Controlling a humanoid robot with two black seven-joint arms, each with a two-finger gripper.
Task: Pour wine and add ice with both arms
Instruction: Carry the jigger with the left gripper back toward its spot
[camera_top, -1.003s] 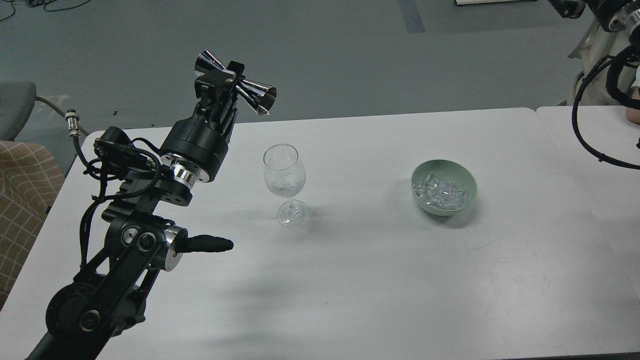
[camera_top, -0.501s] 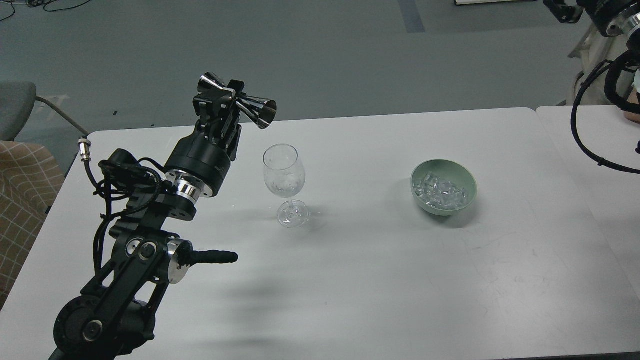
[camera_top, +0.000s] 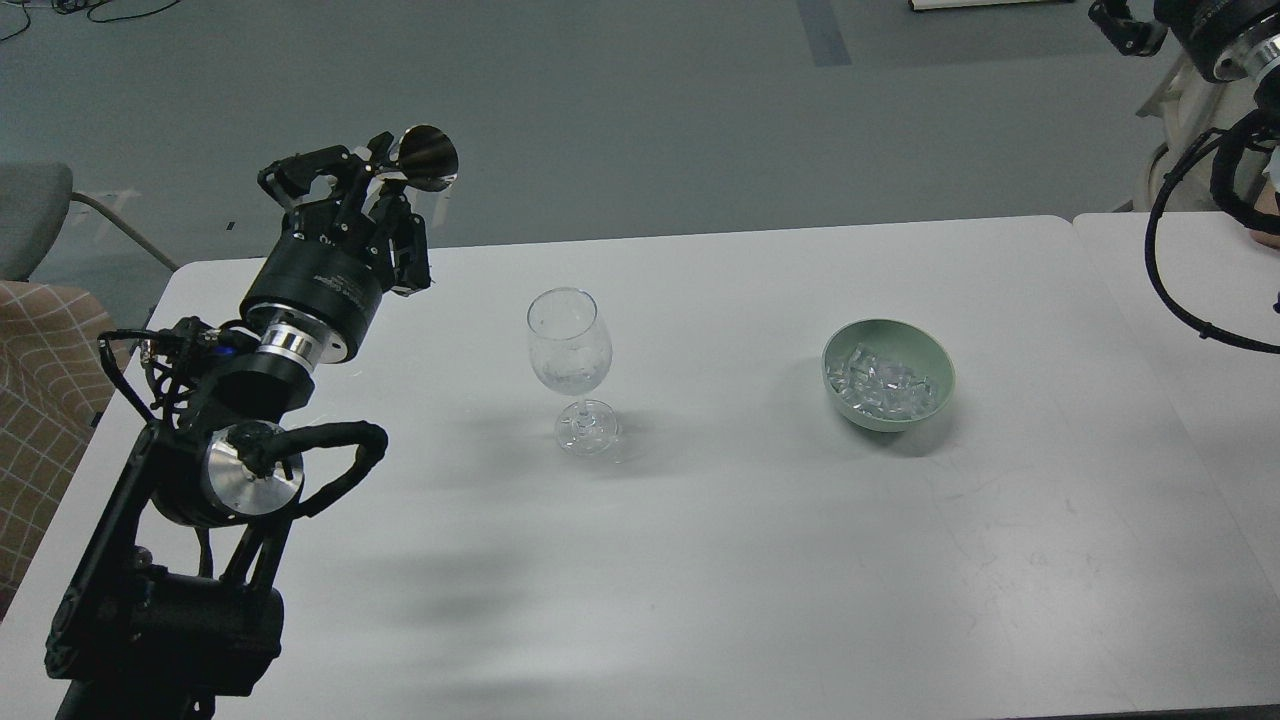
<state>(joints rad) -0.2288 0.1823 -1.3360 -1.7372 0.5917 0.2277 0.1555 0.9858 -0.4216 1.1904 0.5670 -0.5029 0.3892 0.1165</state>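
My left gripper (camera_top: 375, 185) is shut on a shiny metal jigger (camera_top: 428, 158). It holds the jigger high at the table's far left, well to the left of the wine glass. The clear stemmed glass (camera_top: 570, 345) stands upright at mid-table. A little clear wine (camera_top: 572, 378) lies in the bottom of its bowl, hardly visible. Several clear ice cubes (camera_top: 882, 385) lie in a pale green bowl (camera_top: 938, 362) to the right of the glass. My right arm (camera_top: 1215, 40) shows only at the top right corner, far from the bowl. Its gripper end (camera_top: 1125, 25) is cut off by the frame edge.
The white table (camera_top: 760, 560) spans the view, and a second white table (camera_top: 1180, 300) adjoins it on the right. A black cable (camera_top: 1165, 270) loops down from the right arm. A checked chair (camera_top: 40, 400) stands at the left edge.
My left arm has swung left and back from the glass. Its wrist has turned, so the jigger has moved a little further left.
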